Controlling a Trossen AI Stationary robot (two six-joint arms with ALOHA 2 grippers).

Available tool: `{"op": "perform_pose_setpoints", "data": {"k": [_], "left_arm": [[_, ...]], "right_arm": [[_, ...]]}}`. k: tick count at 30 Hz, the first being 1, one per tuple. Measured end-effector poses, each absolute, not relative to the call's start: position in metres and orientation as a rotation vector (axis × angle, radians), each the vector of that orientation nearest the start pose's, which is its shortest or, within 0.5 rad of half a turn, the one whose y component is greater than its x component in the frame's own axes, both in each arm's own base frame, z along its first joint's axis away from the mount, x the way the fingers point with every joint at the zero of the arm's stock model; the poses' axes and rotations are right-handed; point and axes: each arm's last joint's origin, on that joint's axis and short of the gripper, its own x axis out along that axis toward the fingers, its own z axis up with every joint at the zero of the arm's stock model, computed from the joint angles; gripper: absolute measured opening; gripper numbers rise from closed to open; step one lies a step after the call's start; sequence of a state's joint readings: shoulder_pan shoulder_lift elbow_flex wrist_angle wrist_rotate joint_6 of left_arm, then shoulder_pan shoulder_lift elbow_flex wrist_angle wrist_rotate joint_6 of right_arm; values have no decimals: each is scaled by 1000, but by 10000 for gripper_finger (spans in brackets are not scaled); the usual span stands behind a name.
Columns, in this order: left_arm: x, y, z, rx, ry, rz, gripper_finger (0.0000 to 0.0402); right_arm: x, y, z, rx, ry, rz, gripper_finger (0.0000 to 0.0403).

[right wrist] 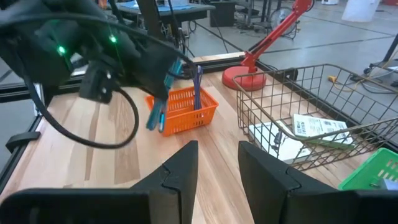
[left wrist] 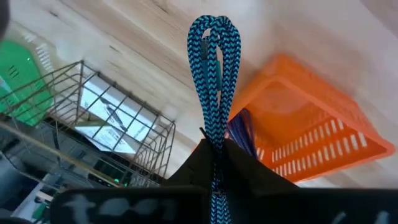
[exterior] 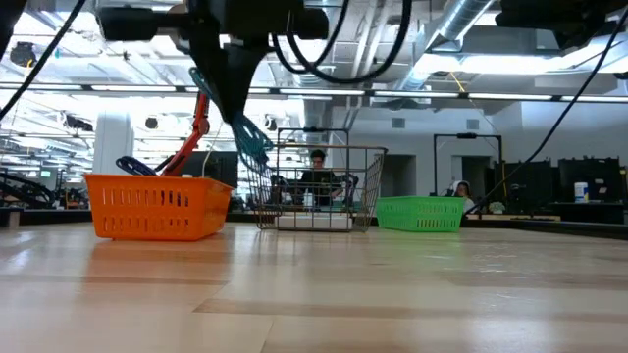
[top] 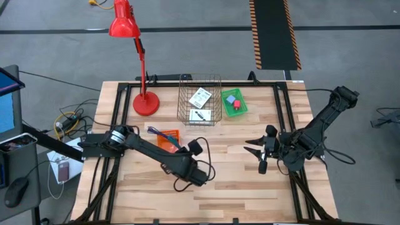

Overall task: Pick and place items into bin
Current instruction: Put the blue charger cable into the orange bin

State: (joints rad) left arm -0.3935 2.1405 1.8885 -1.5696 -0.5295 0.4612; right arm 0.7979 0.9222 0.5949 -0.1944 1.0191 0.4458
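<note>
1. While the right gripper (top: 261, 155) waits well to the side over bare wood, the left gripper (left wrist: 214, 146) hangs above the table (top: 250, 194), its fingers closed tight on a folded blue braided cord (left wrist: 214, 74).
2. The cord loop sticks out past the fingertips; in the low view it hangs clear of the tabletop.
3. Just beyond the left gripper sits the orange basket (top: 167, 139), with a bundled dark blue-purple cord (right wrist: 198, 84) standing in it.
4. Farther out from it stands the wire basket (top: 199, 100), holding flat white cards (top: 200, 97) with black marks.
5. Beside that is the green basket (top: 235, 104), holding small pieces.
6. The right gripper's fingers stand apart, holding nothing.
</note>
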Motion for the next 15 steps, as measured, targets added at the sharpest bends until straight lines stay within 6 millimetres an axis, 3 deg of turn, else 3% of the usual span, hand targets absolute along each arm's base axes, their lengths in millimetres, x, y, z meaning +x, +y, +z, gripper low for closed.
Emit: {"op": "perform_pose_setpoints", "data": {"k": [10,15], "left_arm": [[346,-134,274,1039,1563,-156,0],[329,-124,271,1002,1610,-145,0]], "right_arm": [[146,114,251,28,263,-281,108],[146,114,251,28,264,-281,108]]}}
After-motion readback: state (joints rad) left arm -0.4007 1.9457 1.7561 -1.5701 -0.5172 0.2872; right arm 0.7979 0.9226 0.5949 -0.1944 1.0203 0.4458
